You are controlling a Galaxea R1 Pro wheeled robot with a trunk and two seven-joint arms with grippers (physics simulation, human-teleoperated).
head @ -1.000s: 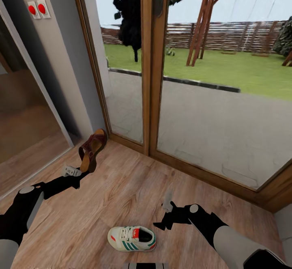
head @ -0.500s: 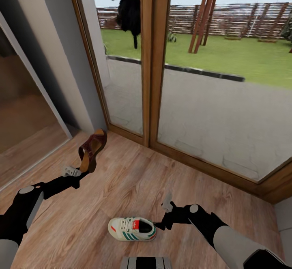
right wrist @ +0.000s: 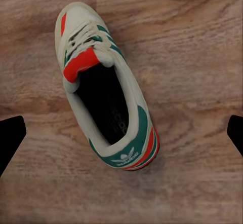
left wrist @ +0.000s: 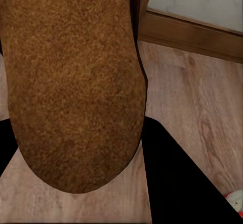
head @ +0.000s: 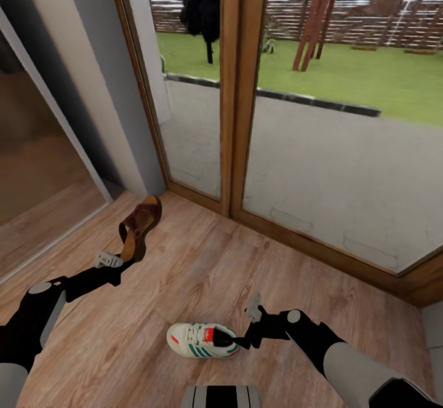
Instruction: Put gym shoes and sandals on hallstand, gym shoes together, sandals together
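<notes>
We see one gym shoe (head: 203, 341) low in the middle of the head view, lying flat on the wood floor (head: 184, 285); it is white with green side stripes, a red patch on the tongue and the heel, and a dark inside; its toe points to the left of the frame. In the right wrist view the same gym shoe (right wrist: 104, 89) lies right under the camera, and we can look into its dark opening; the right gripper (head: 245, 339) hangs over the heel end, with its two black fingers (right wrist: 10, 138) spread wide at the far edges of that view, touching nothing.

Further up and to the left, the left gripper (head: 127, 261) pinches a sandal (head: 139, 226) by its lower end; the sandal is brown with dark red-brown straps and a tan sole, and it stands tilted up in the air above the floor. In the left wrist view the sandal's fuzzy brown sole (left wrist: 71, 82) is very close.

Farthest away, big glass doors (head: 332, 149) in brown wood frames stand at the top of the frame, with a grey patio and green grass (head: 369, 85) outside.
</notes>
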